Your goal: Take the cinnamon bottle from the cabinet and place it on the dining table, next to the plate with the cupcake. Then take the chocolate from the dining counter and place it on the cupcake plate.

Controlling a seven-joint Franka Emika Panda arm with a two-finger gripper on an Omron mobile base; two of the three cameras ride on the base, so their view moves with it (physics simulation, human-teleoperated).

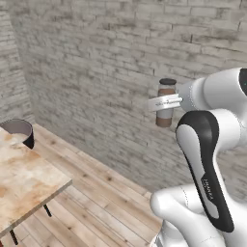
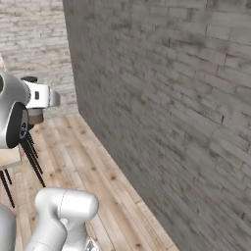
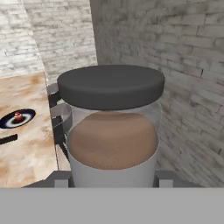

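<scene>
The claw [image 1: 166, 102] is clenched around the cinnamon bottle [image 1: 166, 103], upright in mid-air by the brick wall [image 1: 96, 62]; the table [image 1: 24, 178] sits off left.

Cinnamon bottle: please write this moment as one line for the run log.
phase: carrying | gripper: shut on cinnamon bottle | bottle: upright, in air, lid on | table: to the left | plate with cupcake: on table | chocolate step: not started

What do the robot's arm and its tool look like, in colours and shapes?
The arm has rounded, glossy white segments, and a long black cover with small pale lettering runs over one joint. Another dark joint cap shows in the right base view. The tool is a white block with flat pale fingers. No cables are visible.
</scene>
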